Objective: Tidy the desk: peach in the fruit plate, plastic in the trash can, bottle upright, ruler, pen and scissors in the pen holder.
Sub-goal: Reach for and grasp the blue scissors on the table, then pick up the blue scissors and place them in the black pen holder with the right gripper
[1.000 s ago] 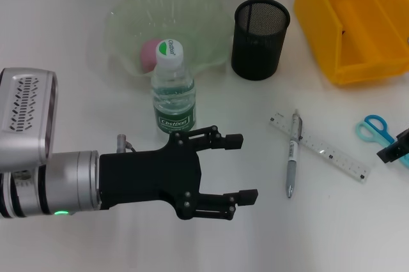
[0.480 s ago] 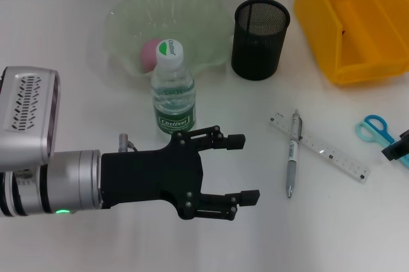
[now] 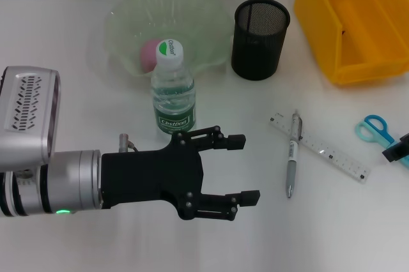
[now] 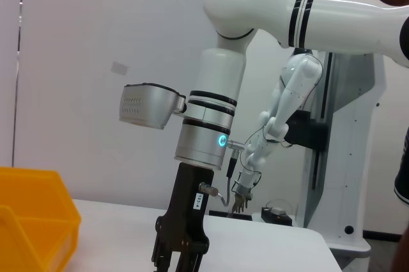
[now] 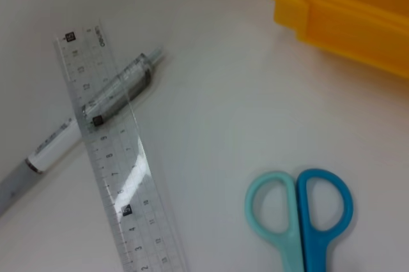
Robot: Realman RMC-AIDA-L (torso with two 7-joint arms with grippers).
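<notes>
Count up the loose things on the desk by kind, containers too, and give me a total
Fruit: 1, the peach
Bottles: 1, the bottle, upright
Stationery: 3, the ruler, pen and scissors
Containers: 3, the fruit plate, pen holder and yellow bin
Total: 8

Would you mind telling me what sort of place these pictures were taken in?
Most likely a robotics lab staged as a desk: a white table holds a mesh pen holder, ruler and scissors, while the left wrist view shows a robot arm on a stand.
</notes>
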